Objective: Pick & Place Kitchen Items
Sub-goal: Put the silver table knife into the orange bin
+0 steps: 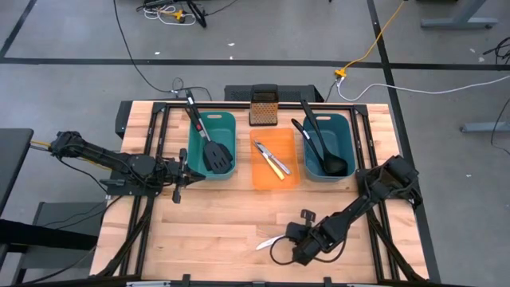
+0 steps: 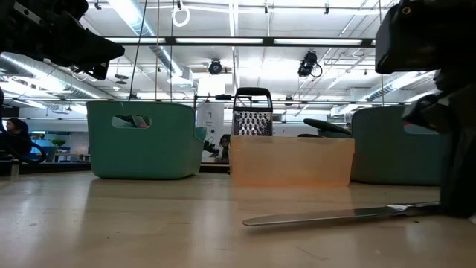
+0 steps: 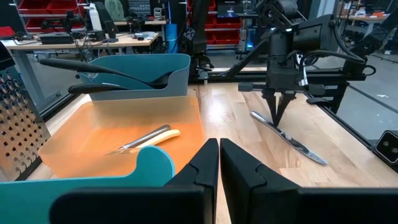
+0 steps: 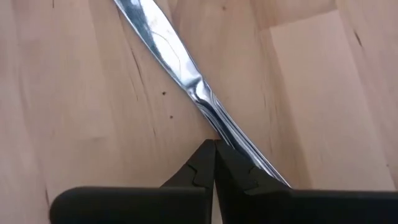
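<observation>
A slim, polished silver knife [image 1: 268, 242] lay flat on the pale, grained wooden table [image 1: 215, 223] near its front edge, with bare board all round it. The right gripper [image 4: 214, 163] stood with its tips down at the knife's handle end, its 2 dark fingers pressed together beside the metal; whether they pinched the handle could not be told. The left gripper [image 3: 219, 163] hung just beside the left teal bin [image 1: 212, 143], jaws together and holding nothing. That smooth plastic bin held 2 black slotted spatulas [image 1: 217, 156]. The translucent orange bin [image 1: 275, 159] in the middle held 2 knives, 1 of them a yellow-handled knife [image 1: 278, 165]. The right teal bin [image 1: 327, 145] held 2 long black ladles [image 1: 327, 155]. A perforated metal box grater [image 1: 263, 105] stood upright behind the orange bin, at the table's far edge.
</observation>
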Motion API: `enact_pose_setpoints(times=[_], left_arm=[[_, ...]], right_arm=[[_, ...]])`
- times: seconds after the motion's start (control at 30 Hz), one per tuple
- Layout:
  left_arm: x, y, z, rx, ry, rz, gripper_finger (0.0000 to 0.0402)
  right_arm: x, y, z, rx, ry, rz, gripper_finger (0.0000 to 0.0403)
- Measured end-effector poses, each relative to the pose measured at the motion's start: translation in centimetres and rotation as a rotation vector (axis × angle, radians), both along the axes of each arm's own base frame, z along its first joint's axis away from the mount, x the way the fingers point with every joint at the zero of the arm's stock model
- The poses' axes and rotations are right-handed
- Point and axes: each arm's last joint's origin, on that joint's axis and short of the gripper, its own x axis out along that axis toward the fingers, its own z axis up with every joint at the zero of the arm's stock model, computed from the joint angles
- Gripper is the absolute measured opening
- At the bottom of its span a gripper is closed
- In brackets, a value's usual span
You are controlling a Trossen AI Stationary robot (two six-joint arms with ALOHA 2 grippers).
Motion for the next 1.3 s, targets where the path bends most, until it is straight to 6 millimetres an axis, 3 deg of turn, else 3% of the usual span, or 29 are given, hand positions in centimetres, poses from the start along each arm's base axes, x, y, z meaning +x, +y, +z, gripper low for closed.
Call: enact_pose_setpoints(times=[0.83,1.03,1.3], left_arm=[[0.0,0.0,0.0,-0.001,0.000,-0.001,0.0020],[0.0,0.0,0.2,-0.020,-0.020,-0.002,0.0020],[1.1,-1.2,1.6,-0.019,-0.003,-0.053,0.0005]], right_arm=[[1.3,-1.7,-0.6,-0.046,-0.062,0.036,0.0009],[1.4,-1.8,0.2,-0.051,-0.096,0.077,0.0010],[1.2,-0.7,3.5,-0.147,-0.203,0.121,0.0011]])
